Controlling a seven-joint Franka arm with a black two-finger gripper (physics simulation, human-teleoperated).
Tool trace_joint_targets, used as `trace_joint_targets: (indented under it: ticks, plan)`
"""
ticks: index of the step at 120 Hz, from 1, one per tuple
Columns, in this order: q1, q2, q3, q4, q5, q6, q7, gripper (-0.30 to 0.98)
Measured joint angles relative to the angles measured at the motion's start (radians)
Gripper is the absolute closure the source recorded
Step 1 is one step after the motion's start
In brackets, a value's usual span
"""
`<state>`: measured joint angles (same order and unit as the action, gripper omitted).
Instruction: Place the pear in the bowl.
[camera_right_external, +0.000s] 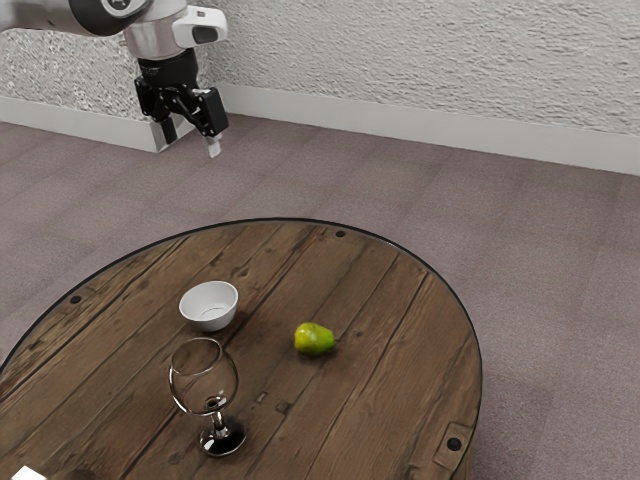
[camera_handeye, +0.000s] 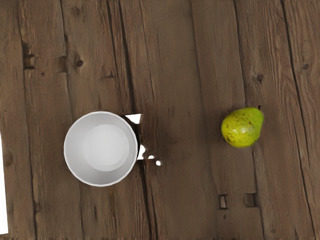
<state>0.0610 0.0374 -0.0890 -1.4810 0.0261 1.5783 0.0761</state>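
High over the table, toward the exterior view's upper left, my gripper (camera_right_external: 190, 140) is open with its two fingers apart and nothing between them. The green-yellow pear (camera_right_external: 314, 339) lies on its side on the round wooden table, well below the hand. A white bowl (camera_right_external: 209, 306) stands upright a short way from it, toward the exterior view's left. From the wrist view, the bowl (camera_handeye: 100, 149) has nothing inside, and the pear (camera_handeye: 242, 127) rests apart from it on the planks.
A clear stemmed glass (camera_right_external: 204, 378) stands on the table (camera_right_external: 380, 390) near the bowl and pear. Part of a white object (camera_right_external: 28, 473) shows at the exterior view's lower left. Small white patches (camera_handeye: 142, 151) lie beside the bowl. A textured wall (camera_right_external: 420, 60) rises behind.
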Motion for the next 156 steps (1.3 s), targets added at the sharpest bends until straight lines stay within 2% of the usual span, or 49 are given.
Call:
trace_joint_targets:
  ticks: [28,38,52,84,140,156]
  plan:
    - [-0.004,0.000,0.004,0.000,-0.008,-0.002,0.001,0.00]
    - [0.041,0.055,-0.060,-0.012,-0.003,0.017,0.026,0.00]
    - [-0.018,0.183,-0.126,-0.159,0.018,0.135,0.075,0.00]
    - [-0.052,0.322,-0.136,-0.315,0.030,0.415,0.192,0.00]
    - [-0.051,0.484,-0.134,-0.339,0.035,0.698,0.402,0.00]
    - [-0.051,0.501,-0.133,-0.339,0.032,0.745,0.443,0.11]
